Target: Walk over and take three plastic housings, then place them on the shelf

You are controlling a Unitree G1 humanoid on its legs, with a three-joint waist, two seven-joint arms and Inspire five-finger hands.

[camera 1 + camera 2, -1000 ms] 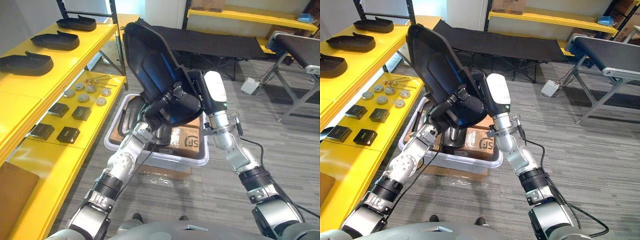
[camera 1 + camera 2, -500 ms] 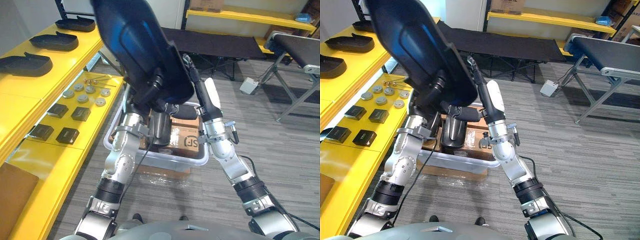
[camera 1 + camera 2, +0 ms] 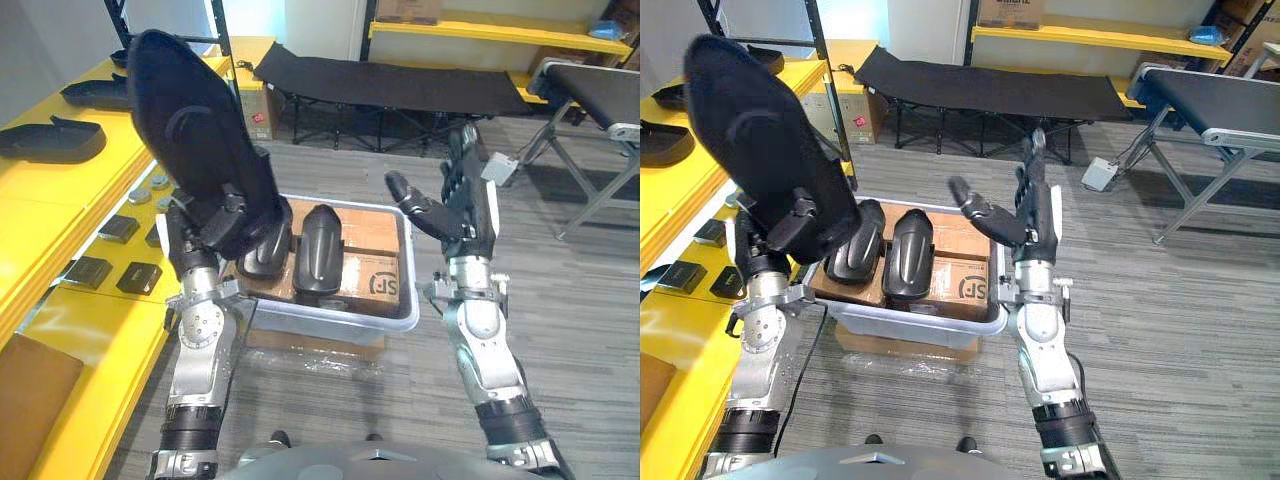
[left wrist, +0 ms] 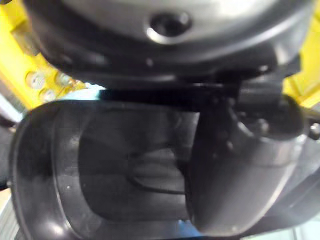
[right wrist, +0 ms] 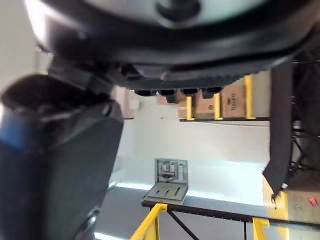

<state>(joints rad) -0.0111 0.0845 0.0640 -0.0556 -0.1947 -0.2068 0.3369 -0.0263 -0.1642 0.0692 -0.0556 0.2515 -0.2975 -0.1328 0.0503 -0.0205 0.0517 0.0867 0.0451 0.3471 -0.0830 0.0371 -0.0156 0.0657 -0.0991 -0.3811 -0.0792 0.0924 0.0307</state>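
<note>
Your right hand [image 3: 462, 215] has let go and now stands empty, fingers spread, so the housing [image 3: 190, 120] rides above your left hand [image 3: 232, 212] alone, fingers curled on its lower edge, shelf [image 3: 60, 190] just left, two housings [image 3: 320, 250] in the bin [image 3: 330, 322] below.

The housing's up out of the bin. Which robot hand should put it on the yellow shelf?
Left. The left robot hand grips the housing right beside the yellow shelf; the right robot hand is open and empty, across the bin.
</note>
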